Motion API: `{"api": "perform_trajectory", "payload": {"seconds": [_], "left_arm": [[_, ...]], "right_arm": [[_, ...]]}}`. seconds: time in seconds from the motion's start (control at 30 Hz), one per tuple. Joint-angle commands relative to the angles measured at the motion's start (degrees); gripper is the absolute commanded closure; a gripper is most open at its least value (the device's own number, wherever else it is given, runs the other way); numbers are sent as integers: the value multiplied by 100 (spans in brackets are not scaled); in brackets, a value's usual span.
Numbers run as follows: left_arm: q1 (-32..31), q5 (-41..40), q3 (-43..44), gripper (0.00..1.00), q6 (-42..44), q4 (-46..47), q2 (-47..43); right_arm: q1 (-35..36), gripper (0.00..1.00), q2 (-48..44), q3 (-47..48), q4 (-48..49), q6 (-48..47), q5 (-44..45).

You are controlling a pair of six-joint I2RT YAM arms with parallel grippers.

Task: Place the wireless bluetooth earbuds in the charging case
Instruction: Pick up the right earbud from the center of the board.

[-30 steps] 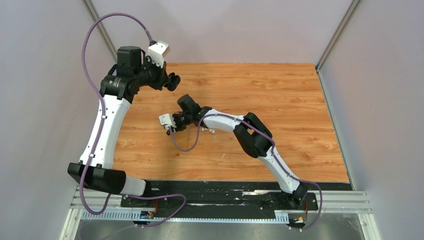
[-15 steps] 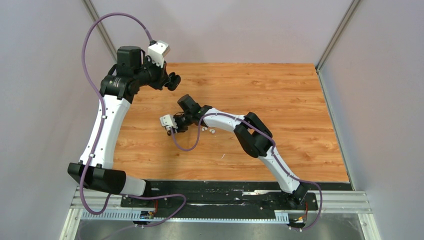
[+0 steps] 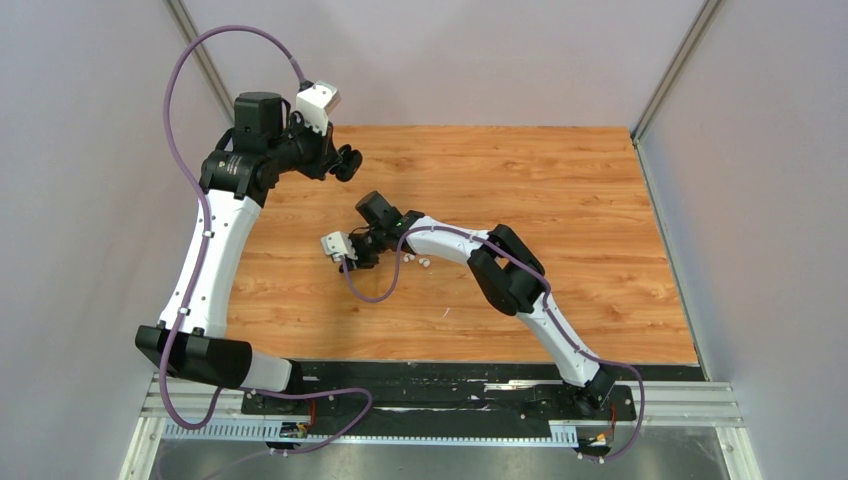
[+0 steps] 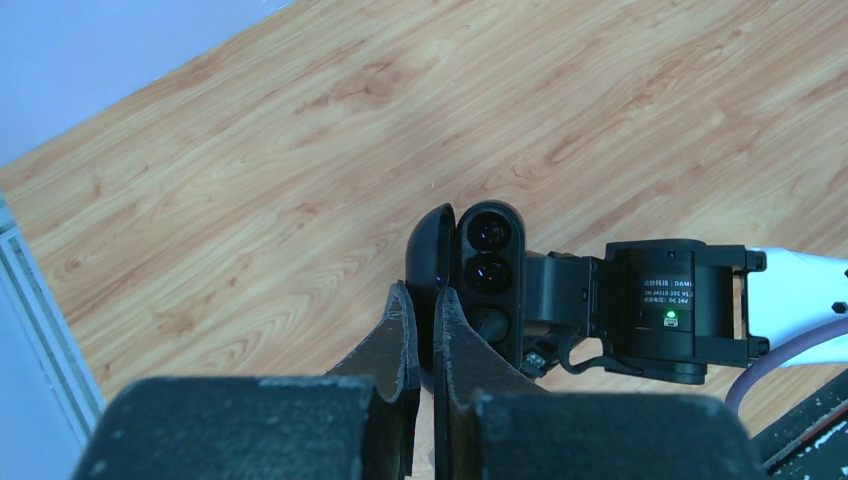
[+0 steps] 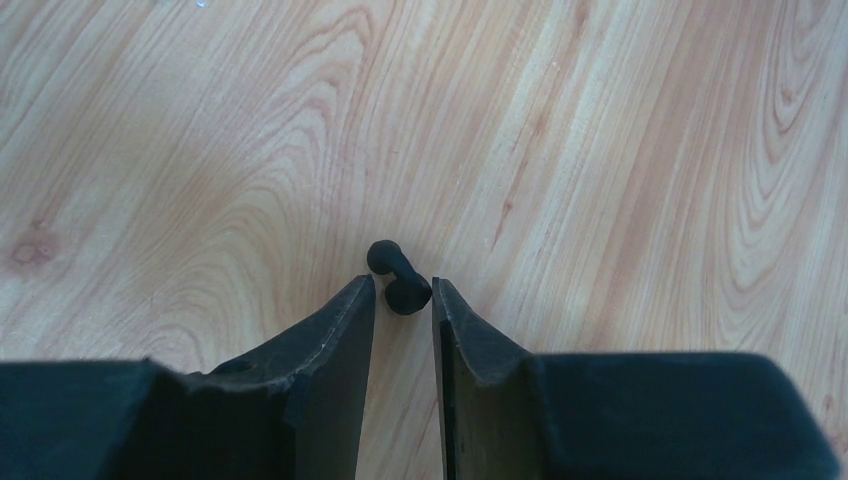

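Left gripper (image 4: pixel 420 297): pressed almost together, pinching the open case's lid, lower centre.
Right gripper (image 5: pixel 402 283): tips narrowly parted, flanking the bud; squeeze unclear.
Charging case (image 4: pixel 490 255): black oval, hinged open, two glossy wells, contents unclear.
Black earbud (image 5: pixel 405 293): tiny stemmed pebble on the table (image 5: pixel 600 150), frame centre.

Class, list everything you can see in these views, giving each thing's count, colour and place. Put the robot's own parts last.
table: one, wood-grain, under everything
case: one, black, open, held above the table
black bud: one, black, on the table between the right claw's fingertips
white buds: two, white, tiny, on the table near the right claw
cables: two, purple, one on each arm
arms: two, white and black, bases at the near edge
left claw: one, black, shut on the case
right claw: one, black, slightly open, low over the table
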Motion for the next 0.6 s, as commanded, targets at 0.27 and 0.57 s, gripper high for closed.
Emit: {"api": "perform_trajectory", "payload": {"seconds": [0.27,0.57], "left_arm": [[24,106,-60,100,-115,222,-71],[24,126,-103,100,-139,241,-88]], "right_arm": [[40,73,-210,145,-24,-96,-450],[50,68,-306,142,-20,-142,-511]]}}
